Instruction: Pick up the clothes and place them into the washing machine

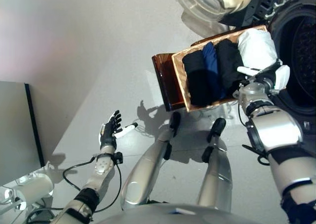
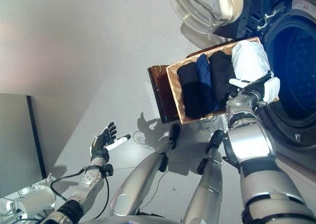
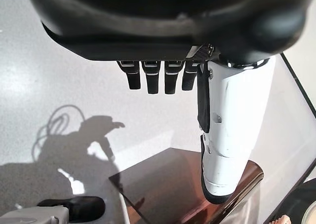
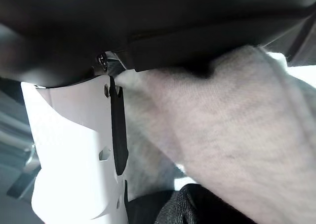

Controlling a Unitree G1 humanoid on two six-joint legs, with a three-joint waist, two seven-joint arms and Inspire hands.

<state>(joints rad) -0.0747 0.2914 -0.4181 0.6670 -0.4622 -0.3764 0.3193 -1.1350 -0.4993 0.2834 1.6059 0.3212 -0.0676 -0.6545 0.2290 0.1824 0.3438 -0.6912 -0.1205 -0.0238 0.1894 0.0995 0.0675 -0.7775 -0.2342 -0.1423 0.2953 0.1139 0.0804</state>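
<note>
A shallow wicker basket [image 1: 178, 76] rests on a low dark brown box [image 1: 163, 81] beside the washing machine's open drum [image 1: 301, 51]. It holds folded black [image 1: 200, 81] and blue [image 1: 213, 66] clothes and a white garment [image 1: 256, 46] at the end nearest the machine. My right hand [image 1: 266, 75] is in the basket at the white garment, its fingers open against the cloth. In the right wrist view the white garment [image 4: 222, 135] lies bunched against the palm beside the thumb [image 4: 74, 150]. My left hand [image 1: 109, 130] hangs open and empty over the floor at the left; it also shows in the left wrist view [image 3: 163, 21].
The machine's round door [image 1: 212, 2] stands open above the basket. A grey cabinet [image 1: 17, 130] stands at the far left. Grey floor lies between it and the box.
</note>
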